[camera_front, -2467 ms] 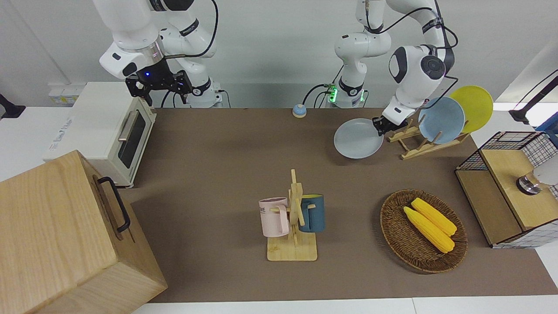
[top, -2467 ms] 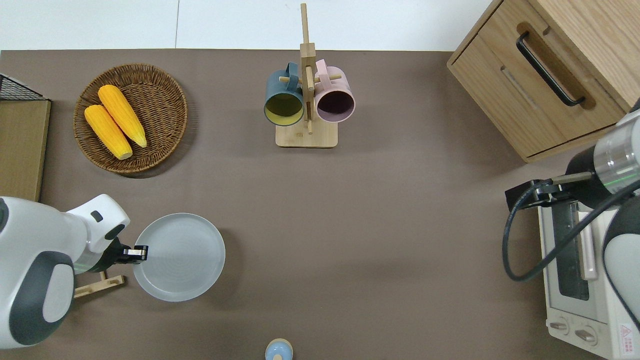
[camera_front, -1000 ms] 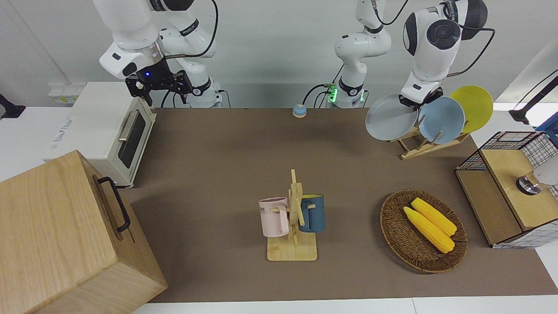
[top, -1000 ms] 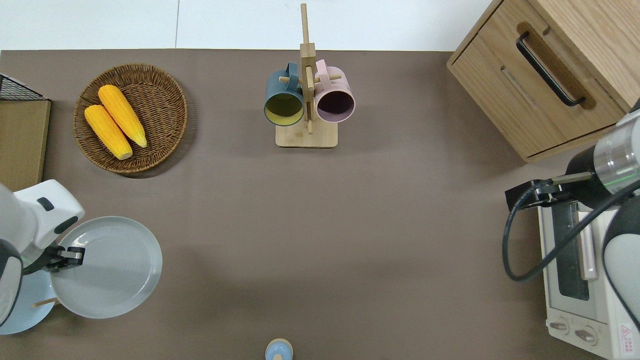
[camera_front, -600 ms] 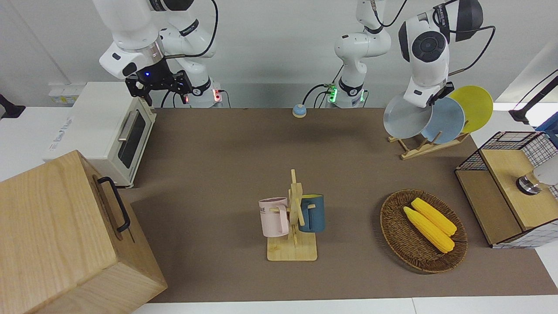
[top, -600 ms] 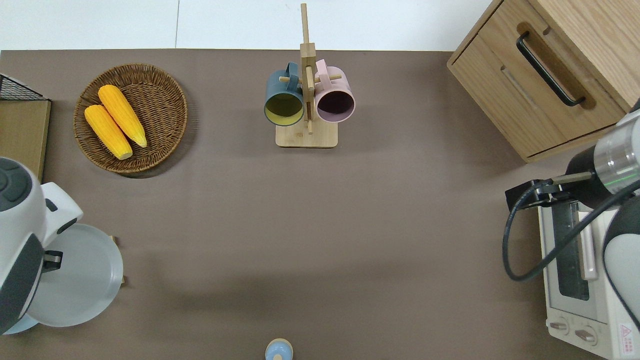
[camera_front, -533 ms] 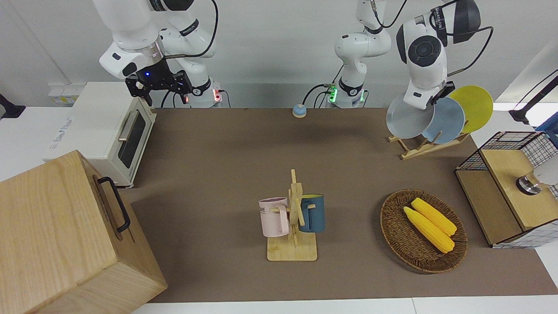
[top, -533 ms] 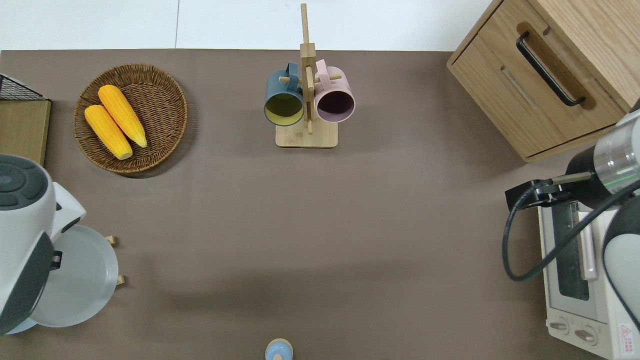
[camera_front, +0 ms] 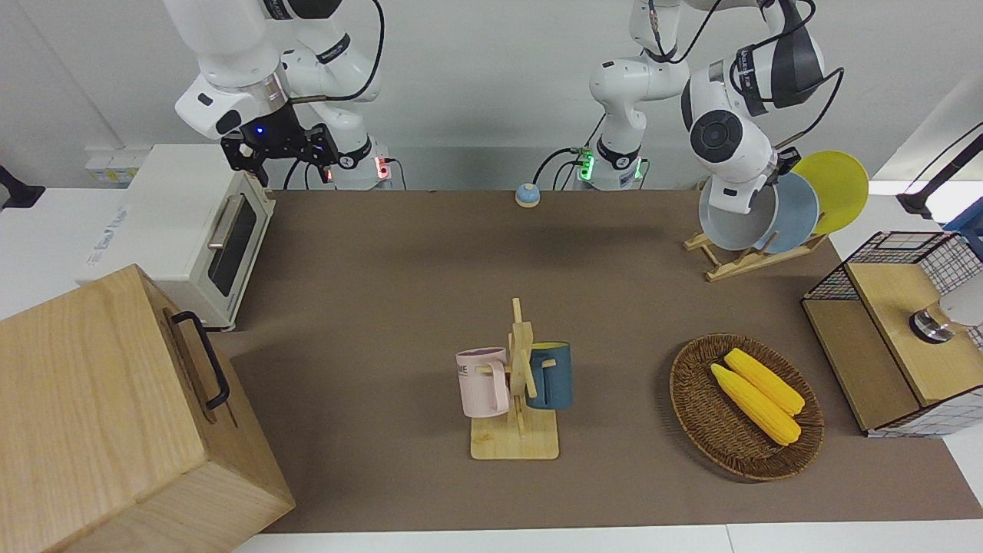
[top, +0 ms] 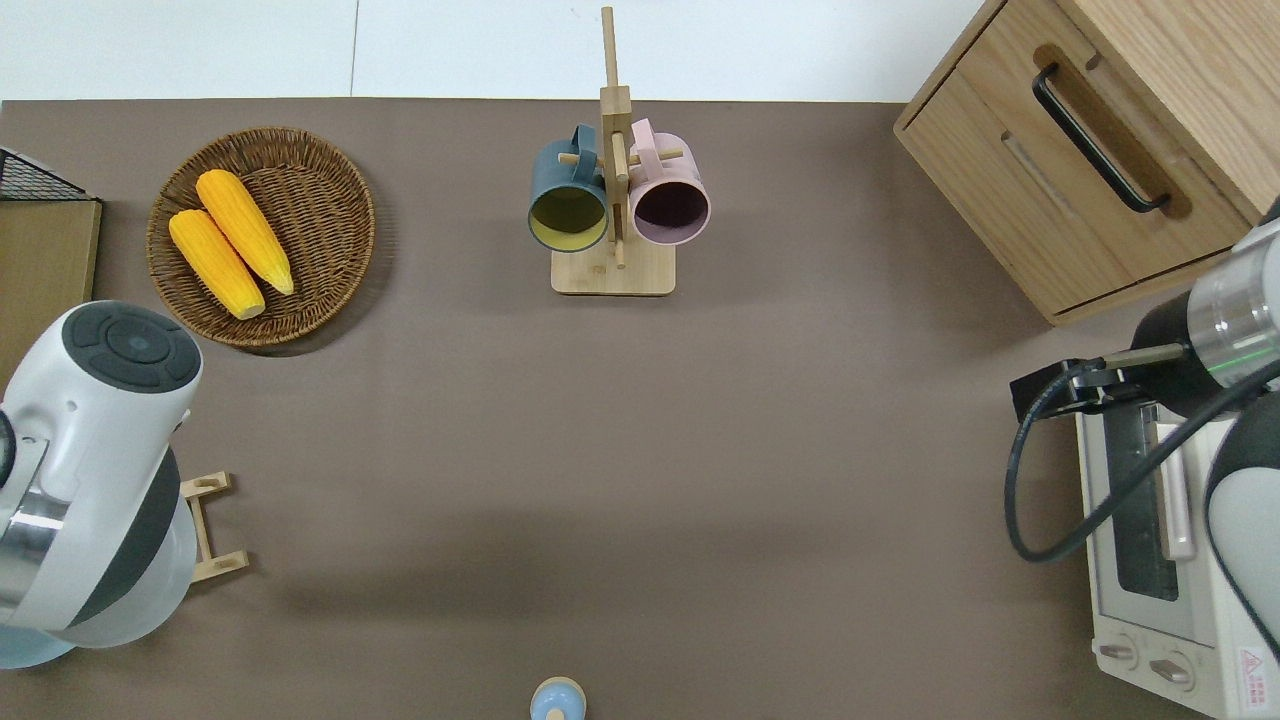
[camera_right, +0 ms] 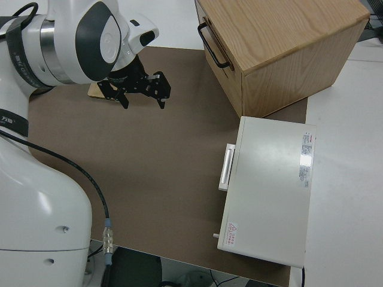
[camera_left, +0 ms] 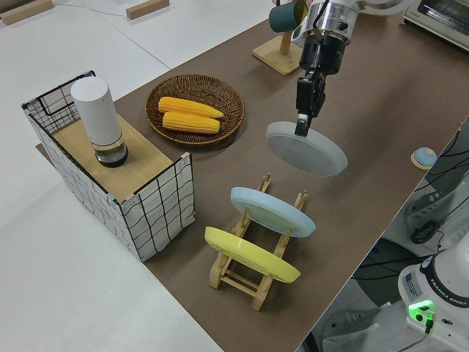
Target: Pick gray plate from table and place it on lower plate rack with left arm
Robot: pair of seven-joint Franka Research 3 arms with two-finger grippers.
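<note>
Evidently we tilt the gray plate (camera_left: 306, 148), its rim pinched in the left gripper (camera_left: 301, 125), to suit the lower plate rack's (camera_left: 258, 249) slanted free slot.

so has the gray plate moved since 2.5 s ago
Yes. The left gripper has carried the gray plate off the table to above the lower plate rack.

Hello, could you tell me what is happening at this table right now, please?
The left gripper is shut on the rim of the gray plate, holding it tilted in the air over the free end of the lower plate rack. The plate is not yet in a slot. A sky-blue plate and a yellow plate already stand in the rack. The right arm is parked.
</note>
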